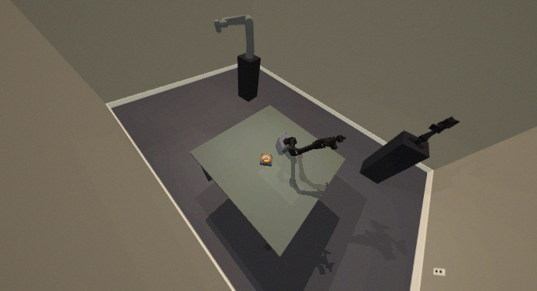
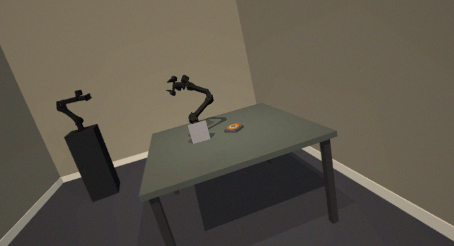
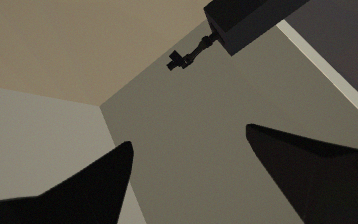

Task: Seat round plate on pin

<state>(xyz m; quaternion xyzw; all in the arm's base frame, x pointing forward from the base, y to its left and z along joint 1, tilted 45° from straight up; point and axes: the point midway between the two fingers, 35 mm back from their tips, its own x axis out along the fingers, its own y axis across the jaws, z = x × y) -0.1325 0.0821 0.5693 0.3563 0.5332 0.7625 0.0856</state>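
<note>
Here, my gripper (image 2: 172, 86) hangs high with fingers spread wide and empty. The round plate (image 2: 233, 126) lies well below and beyond them on its base (image 2: 235, 130). I judge it light, stiff and thin; I'd turn it by the orange tab.

- The plate (image 2: 233, 126) lies on the base (image 2: 235, 130), on the table (image 2: 264, 145).
- The pincer (image 2: 171, 86) hangs high, well apart from the plate.
</note>
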